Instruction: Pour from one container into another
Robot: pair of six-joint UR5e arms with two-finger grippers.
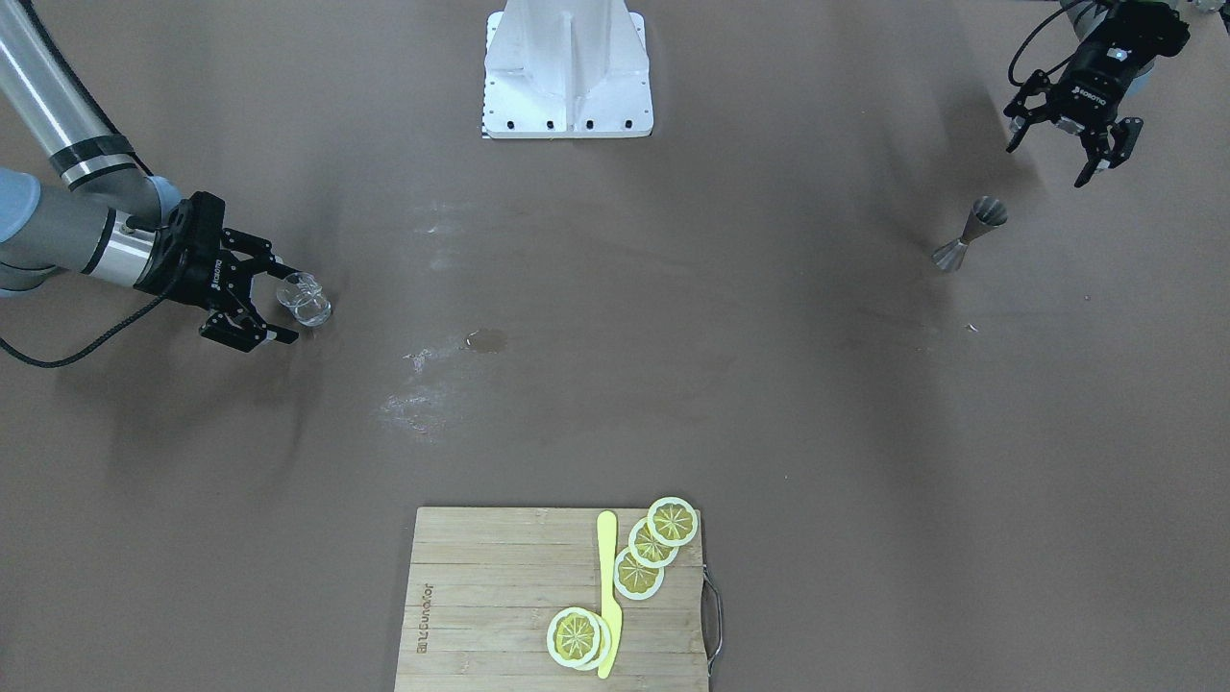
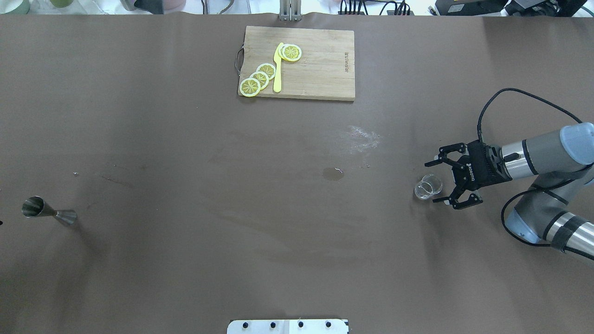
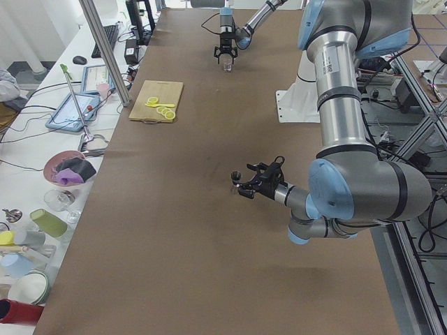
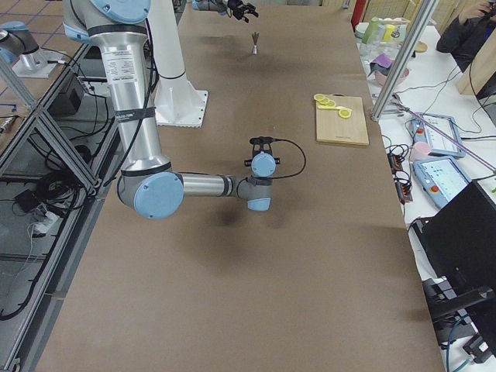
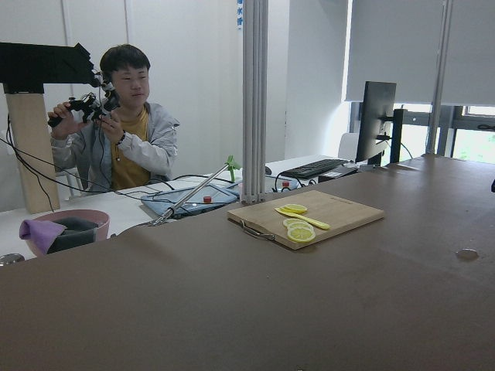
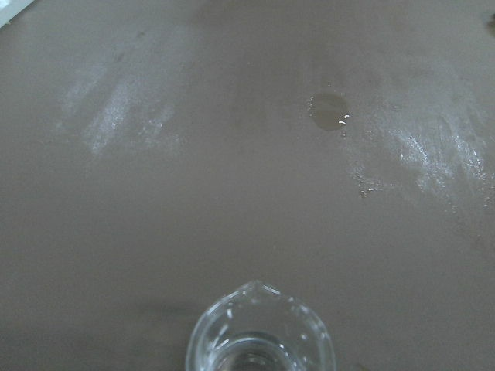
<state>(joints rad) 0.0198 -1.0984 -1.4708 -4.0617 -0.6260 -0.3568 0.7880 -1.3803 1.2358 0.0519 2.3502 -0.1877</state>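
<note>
One steel jigger (image 1: pixel 969 235) and one glass tumbler (image 1: pixel 306 300), contents indiscernible. Right gripper (image 1: pixel 290 304) spread around the tumbler; left gripper (image 1: pixel 1047 161) spread, holding nothing.

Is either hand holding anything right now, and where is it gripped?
Nothing is held. The right hand is open astride the glass tumbler, not clamped; the left hand is open, clear of the jigger.

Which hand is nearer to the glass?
Right. The right hand is open with the glass at its fingertips; the left hand is at the table's other end, near the jigger.
</note>
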